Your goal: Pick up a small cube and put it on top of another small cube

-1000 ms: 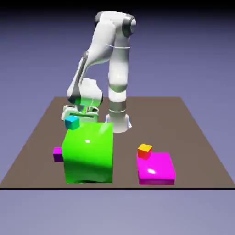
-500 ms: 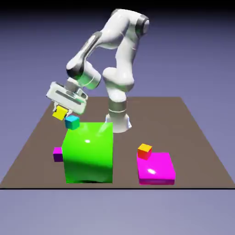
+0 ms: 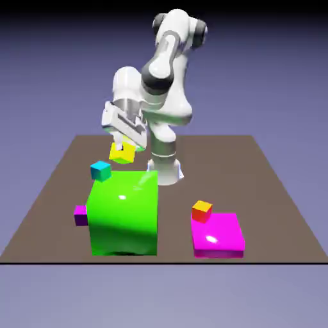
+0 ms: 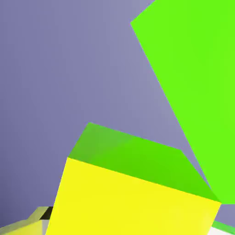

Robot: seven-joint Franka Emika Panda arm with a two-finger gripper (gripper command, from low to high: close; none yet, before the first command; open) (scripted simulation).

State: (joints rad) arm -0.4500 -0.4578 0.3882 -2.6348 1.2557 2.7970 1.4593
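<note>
**cubefan:** ok where's the thing we're moving? And is it gripped or what?

**deskwatcher:** Yep, the hand (image 3: 120,147) is clamped on the small bright-yellow plain cube (image 3: 122,153), up in the air behind the big glossy green block (image 3: 123,214). It's tilted, not level. Hand view agrees: yellow face large at the bottom, green block filling the upper right.

**cubefan:** so which way does it go?

**deskwatcher:** Depends which cube is the base, and I can't tell that. Small cyan cube (image 3: 100,171) is nearest in the exterior view, lower and a bit to the left, by the green block's upper corner. Can't tell if it sits on top or behind. The small orange-topped cube with red sides (image 3: 202,212) is well off to the right and lower, at the back left corner of the flat magenta block (image 3: 218,236). Small purple cube (image 3: 81,216) is lower left, partly tucked by the green block's side.

**cubefan:** room to move?

**deskwatcher:** Loads of bare brown desk (image 3: 175,224) between the green and magenta blocks. If it's the orange-topped one, I'd go over the green block with height to spare, since clipping its top edge is the risk. Either way, level the yellow cube before lowering, or it'll probably slide off.
</note>
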